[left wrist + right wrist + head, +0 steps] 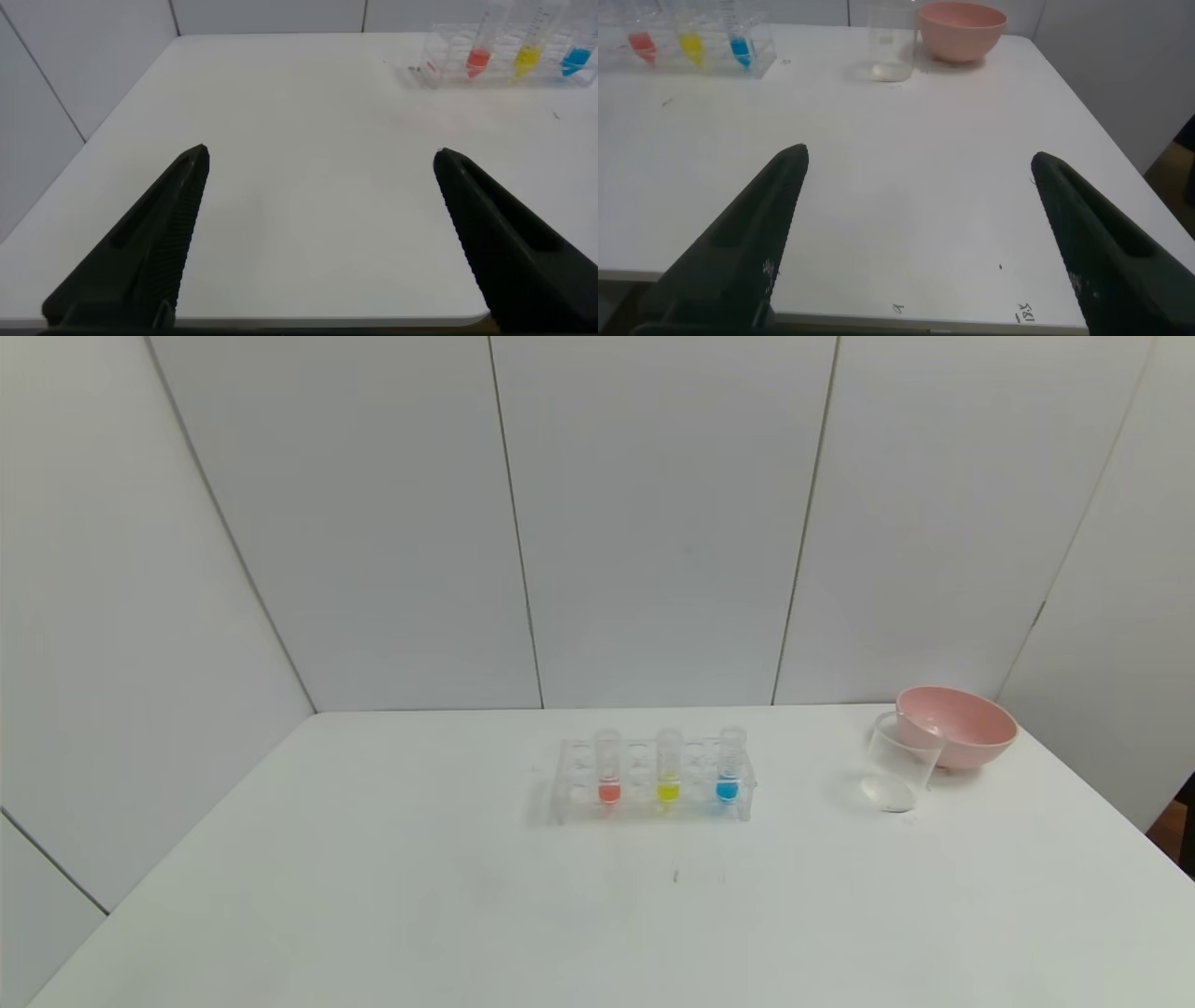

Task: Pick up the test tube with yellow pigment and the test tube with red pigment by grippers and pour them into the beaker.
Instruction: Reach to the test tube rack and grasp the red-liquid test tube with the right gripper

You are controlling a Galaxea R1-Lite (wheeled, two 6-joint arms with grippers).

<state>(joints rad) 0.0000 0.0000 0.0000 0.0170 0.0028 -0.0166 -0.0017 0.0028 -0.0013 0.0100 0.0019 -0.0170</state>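
at the centre of the frame on the white bench [373, 896], the thin clear yellow-bottomed tube [668, 767] and red-bottomed tube [609, 767] stand racked, likely light, slick and fragile, best pinched near the rim, while left hand [318, 168] and right hand [920, 168] hang released.

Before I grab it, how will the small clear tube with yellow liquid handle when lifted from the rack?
The small clear tube with yellow liquid is probably light, holding only a little liquid at its bottom. Its smooth, glossy wall may slip in a hand. Cone-bottomed, it would likely roll or spill if set down outside the clear plastic rack.
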